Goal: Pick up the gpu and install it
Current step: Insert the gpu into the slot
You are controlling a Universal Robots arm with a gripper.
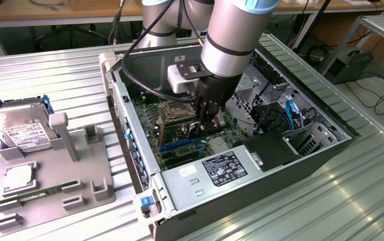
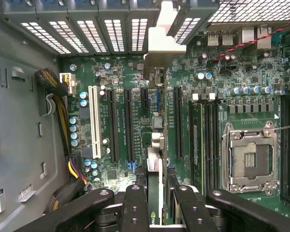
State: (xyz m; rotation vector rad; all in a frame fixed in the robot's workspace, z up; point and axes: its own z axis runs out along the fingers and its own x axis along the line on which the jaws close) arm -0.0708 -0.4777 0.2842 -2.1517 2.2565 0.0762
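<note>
Install step in hand — tool clenched on the gpu, held edge-on inside the computer case, just above the motherboard slots. Next calls for lining up with a slot — then pressing down.

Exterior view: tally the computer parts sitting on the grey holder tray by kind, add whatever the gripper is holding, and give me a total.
Hard drive: 1
Processor chip: 1
RAM stick: 1
gpu, held in the gripper over the motherboard: 1
Total: 4
</note>
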